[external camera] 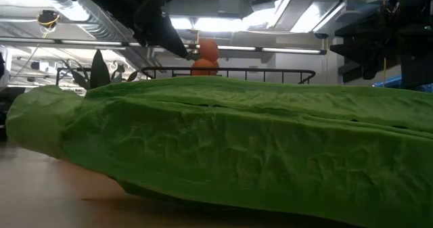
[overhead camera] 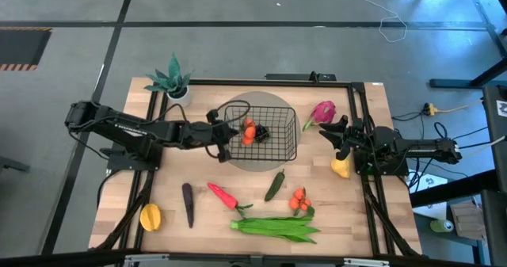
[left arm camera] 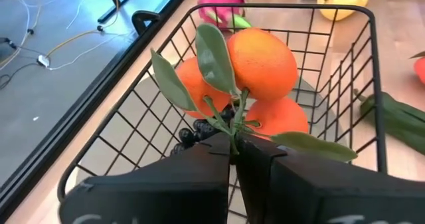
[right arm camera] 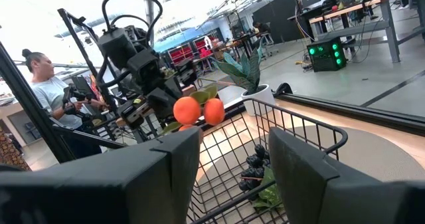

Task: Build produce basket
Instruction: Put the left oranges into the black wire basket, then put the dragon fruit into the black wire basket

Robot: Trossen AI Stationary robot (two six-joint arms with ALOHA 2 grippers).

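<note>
The black wire basket [overhead camera: 277, 144] sits on a grey round mat and holds dark grapes [left arm camera: 190, 135]. My left gripper [overhead camera: 234, 132] reaches in over its left rim, shut on a cluster of mandarin oranges [overhead camera: 249, 132] with green leaves. My right gripper [overhead camera: 334, 137] is open and holds nothing, right of the basket, between the pink dragon fruit [overhead camera: 322, 112] and the yellow lemon [overhead camera: 341, 169]. On the near table lie the mango [overhead camera: 150, 217], eggplant [overhead camera: 188, 204], red pepper [overhead camera: 223, 195], cucumber [overhead camera: 275, 185], a second mandarin cluster [overhead camera: 299, 200] and the leafy bundle [overhead camera: 277, 228]. My left gripper pinches the mandarin cluster by its green stem [left arm camera: 233, 135] between the two shut fingers [left arm camera: 206, 164], at the point where the leaves branch off. It comes from the table's left. The mandarins [external camera: 206, 57] hang lifted clear, above the basket's rim [external camera: 237, 71] and over the grapes.
A white pot with a teal plant [overhead camera: 171, 82] stands at the far left corner, behind the left arm. A black frame rail [overhead camera: 360, 116] runs around the table. In the low view the leafy bundle [external camera: 237, 147] blocks most of the near table. A person [right arm camera: 46, 94] stands beyond the table.
</note>
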